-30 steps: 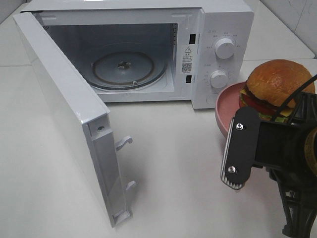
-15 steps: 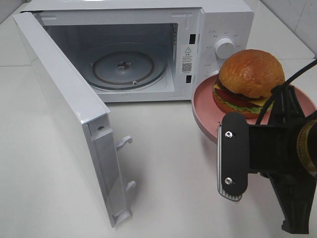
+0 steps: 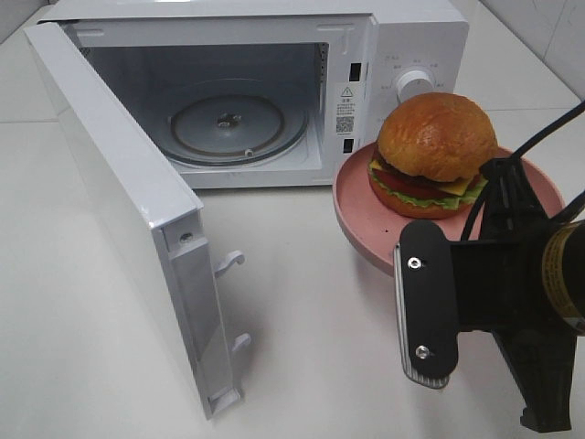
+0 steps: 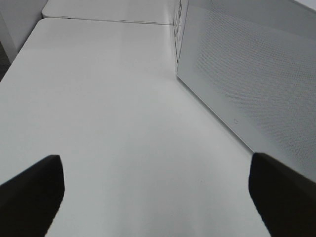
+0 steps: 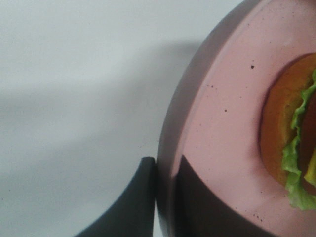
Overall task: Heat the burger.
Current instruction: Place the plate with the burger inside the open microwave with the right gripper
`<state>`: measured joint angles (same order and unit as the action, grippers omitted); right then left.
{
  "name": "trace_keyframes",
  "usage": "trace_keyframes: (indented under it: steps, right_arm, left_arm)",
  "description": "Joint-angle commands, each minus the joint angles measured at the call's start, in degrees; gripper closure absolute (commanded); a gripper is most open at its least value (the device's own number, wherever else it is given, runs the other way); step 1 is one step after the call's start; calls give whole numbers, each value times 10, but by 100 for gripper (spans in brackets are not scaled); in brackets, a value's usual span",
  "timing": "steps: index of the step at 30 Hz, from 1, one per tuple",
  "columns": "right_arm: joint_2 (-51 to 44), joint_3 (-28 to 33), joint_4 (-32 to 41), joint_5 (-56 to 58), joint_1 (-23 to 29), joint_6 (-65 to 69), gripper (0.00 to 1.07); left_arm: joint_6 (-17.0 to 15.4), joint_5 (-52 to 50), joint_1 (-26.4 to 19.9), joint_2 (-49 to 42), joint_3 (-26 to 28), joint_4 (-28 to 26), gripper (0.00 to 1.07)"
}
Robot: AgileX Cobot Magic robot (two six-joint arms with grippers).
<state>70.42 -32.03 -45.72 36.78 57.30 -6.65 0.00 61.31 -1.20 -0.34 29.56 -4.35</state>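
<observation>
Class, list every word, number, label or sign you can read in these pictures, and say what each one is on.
No text is legible enough to quote.
Sticker on the microwave front: a warning triangle and a QR code; its print is too small.
Markings around the dial: too small.
Burger, pink plate: none.
</observation>
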Motion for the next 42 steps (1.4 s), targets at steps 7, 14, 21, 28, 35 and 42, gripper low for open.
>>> trace_keyframes:
  steps: [7, 14, 21, 28, 35, 42]
  right_arm:
    - [-5, -3, -32, -62, 1, -91, 104]
    - [-5, -3, -15, -104, -1, -152, 103]
    - [-5, -3, 31, -123, -1, -219, 103]
    - [-5, -3, 91, -124, -1, -301, 102]
    - [-5, -4, 158, -125, -1, -367, 102]
    - [-5, -5, 183, -126, -1, -405, 102]
  left_arm:
    - [0, -1, -1, -3, 0, -2, 14]
    - [0, -1, -1, -3, 0, -2, 14]
    - [0, -1, -1, -3, 0, -2, 14]
    - [0, -1, -1, -3, 0, -2, 14]
    - [0, -1, -1, -3, 0, -2, 14]
    - [0, -1, -1, -3, 0, -2, 14]
